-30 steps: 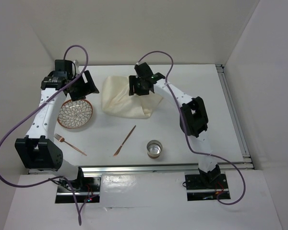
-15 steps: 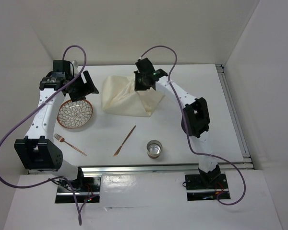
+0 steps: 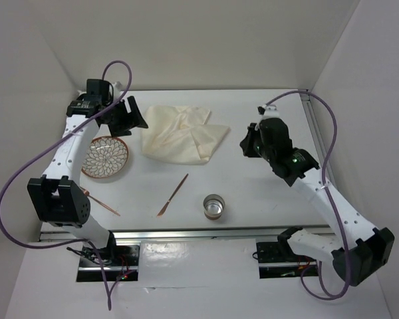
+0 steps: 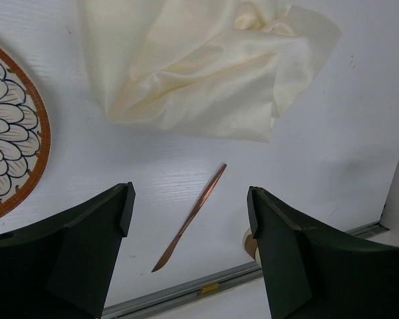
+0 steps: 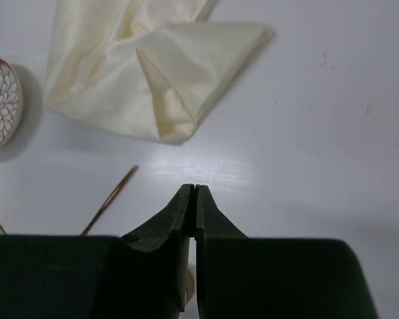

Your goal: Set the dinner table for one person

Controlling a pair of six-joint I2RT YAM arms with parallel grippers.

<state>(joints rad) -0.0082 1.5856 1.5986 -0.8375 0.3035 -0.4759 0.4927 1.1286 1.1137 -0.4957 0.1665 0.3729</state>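
Top cam first. The surface [image 3: 272, 186] fills the whole middle of the shot and nothing on it is laid out as a place setting yet. The mat [image 3: 179, 135] sits at 12 o'clock, rumpled with a corner folded over. My guess is it has to go flat before anything gets put on it. The plate [image 3: 104, 157] is at 9, the fork [image 3: 101, 202] at 8 with its head tucked under my left elbow, the knife [image 3: 173, 195] near 6 and the cup [image 3: 214, 206] just to its 3 o'clock. All of them are well apart from each other. The plate has nothing on it. The cup looks empty too, but the glare means I wouldn't swear to it. My left fingers [image 3: 129, 117] hang at 10 o'clock between plate and mat, and my right fingers [image 3: 246, 143] are over bare surface at 2.

Left wrist: the fingers [image 4: 86, 259] are spread wide and there's nothing in them. I can see straight down through the gap to the knife [image 4: 189, 219]. The mat [image 4: 199, 66] is at 12 and the plate's rim [image 4: 33, 126] at 9, so I reckon this arm could go for either one.

Right wrist: the fingers [image 5: 194, 206] are pinched tight together and hold nothing. The mat's folded corner [image 5: 186, 73] lies at 12, well clear of the tips, and the plate [image 5: 0, 103] peeks in at 9. If I want that corner, they'll have to open first.
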